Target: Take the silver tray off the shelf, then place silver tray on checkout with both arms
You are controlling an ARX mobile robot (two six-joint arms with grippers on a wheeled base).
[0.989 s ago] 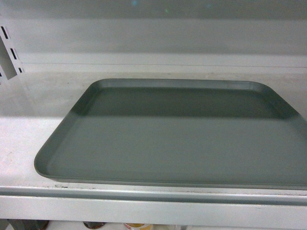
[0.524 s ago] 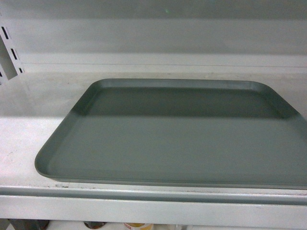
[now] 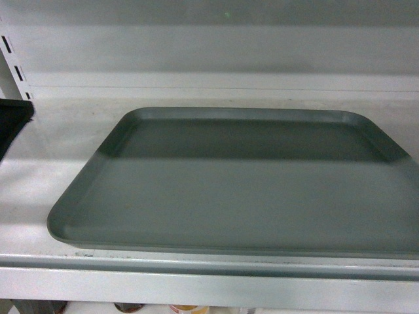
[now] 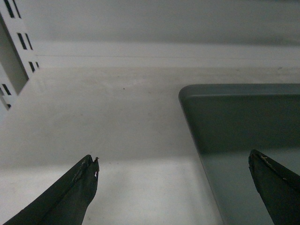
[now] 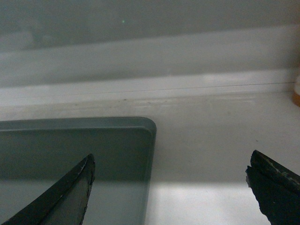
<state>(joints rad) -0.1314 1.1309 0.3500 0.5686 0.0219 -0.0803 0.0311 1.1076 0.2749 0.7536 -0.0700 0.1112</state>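
In the left wrist view the left gripper (image 4: 173,166) is spread wide, its two dark fingers (image 4: 77,187) low in the picture with nothing between them but what lies below. The one finger is over bare white shelf (image 4: 103,117); the other is over the tray (image 4: 234,117), so the tray's left rim runs between the two. Whether either finger touches anything cannot be told.

The right wrist view is the mirror of this. The right gripper (image 5: 169,171) is also wide apart and holds nothing. Its left finger (image 5: 70,192) is over the tray's bottom, its right finger over bare shelf, and the tray's right rim and rounded far corner sit between them.

In the head view the shelf's pale front edge strip (image 3: 196,288) runs across the bottom. Just behind it the grey-silver tray (image 3: 242,190) lies flat on the shelf board, its near rim close to the strip and its right end cut off by the picture's edge. A shadow falls across its far half. At the left edge a black part (image 3: 12,124) of the left arm shows above the shelf, beside the tray and apart from it. Behind the tray is bare shelf, then the white back wall (image 3: 216,59), with a slotted upright (image 3: 14,65) at far left
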